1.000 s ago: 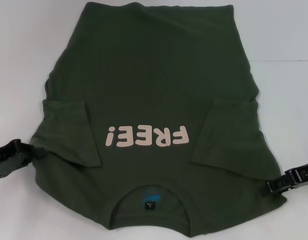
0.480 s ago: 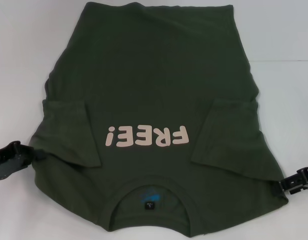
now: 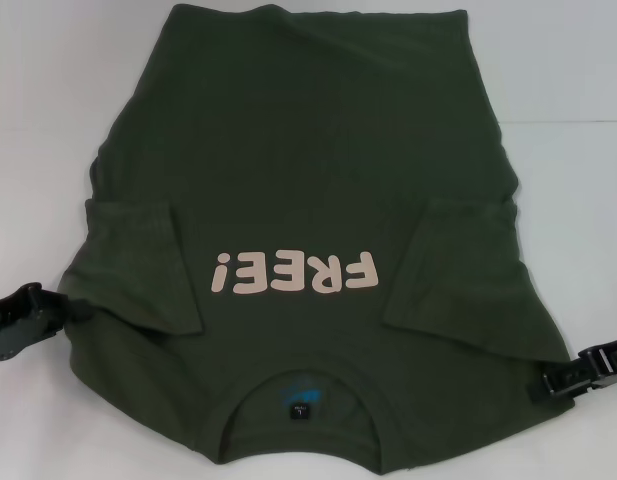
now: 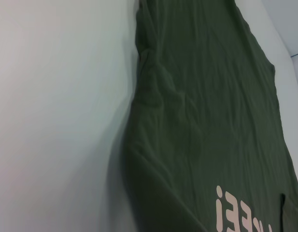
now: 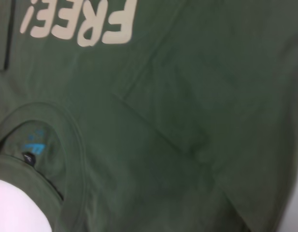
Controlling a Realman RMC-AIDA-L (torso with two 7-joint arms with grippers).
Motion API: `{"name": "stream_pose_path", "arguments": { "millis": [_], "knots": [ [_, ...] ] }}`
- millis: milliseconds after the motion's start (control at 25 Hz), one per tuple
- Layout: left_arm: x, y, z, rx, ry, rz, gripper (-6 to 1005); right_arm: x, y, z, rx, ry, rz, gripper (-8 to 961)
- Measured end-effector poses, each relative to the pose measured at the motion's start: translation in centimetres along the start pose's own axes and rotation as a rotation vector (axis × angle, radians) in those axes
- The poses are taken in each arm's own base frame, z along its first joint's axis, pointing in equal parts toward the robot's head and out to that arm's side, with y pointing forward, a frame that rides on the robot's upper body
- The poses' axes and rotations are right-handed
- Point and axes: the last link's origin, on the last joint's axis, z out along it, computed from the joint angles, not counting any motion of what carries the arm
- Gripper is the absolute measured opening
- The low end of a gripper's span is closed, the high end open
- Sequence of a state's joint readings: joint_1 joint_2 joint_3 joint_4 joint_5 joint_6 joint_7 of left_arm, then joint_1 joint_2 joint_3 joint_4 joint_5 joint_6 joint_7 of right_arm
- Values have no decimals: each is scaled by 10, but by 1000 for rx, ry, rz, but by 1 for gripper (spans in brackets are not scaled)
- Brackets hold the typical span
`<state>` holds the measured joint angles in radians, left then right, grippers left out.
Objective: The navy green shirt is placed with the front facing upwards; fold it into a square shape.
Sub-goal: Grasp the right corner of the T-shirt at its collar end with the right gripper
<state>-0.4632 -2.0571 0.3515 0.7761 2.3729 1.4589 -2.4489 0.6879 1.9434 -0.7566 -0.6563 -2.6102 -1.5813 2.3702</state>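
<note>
Navy green shirt (image 3: 308,200) on the table (image 3: 558,60): both sleeves folded inward; lengthwise folds remain; left gripper (image 3: 18,318) and right gripper (image 3: 578,375) sit at the shoulder edges, grip state indiscernible.

The navy green shirt (image 3: 308,200) lies flat, front up, on the white tabletop (image 3: 48,100), collar at the near edge, hem toward the far edge. Both short sleeves are folded inward over the body, flanking the pale pink "FREE!" print (image 3: 293,272).

plain white table (image 3: 48,120) underneath
</note>
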Motion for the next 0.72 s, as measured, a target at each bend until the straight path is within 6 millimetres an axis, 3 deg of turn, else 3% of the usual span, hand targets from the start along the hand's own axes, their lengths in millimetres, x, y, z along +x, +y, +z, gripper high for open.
{"name": "stream_pose_path", "arguments": {
  "millis": [360,720],
  "knots": [
    [2,2,0,-10,8,2,32,-10,16,10,-30,0,-41,591],
    [4,2,0,-9,13,5,31,-14,17,9,-35,-20,-25,584]
  ]
}}
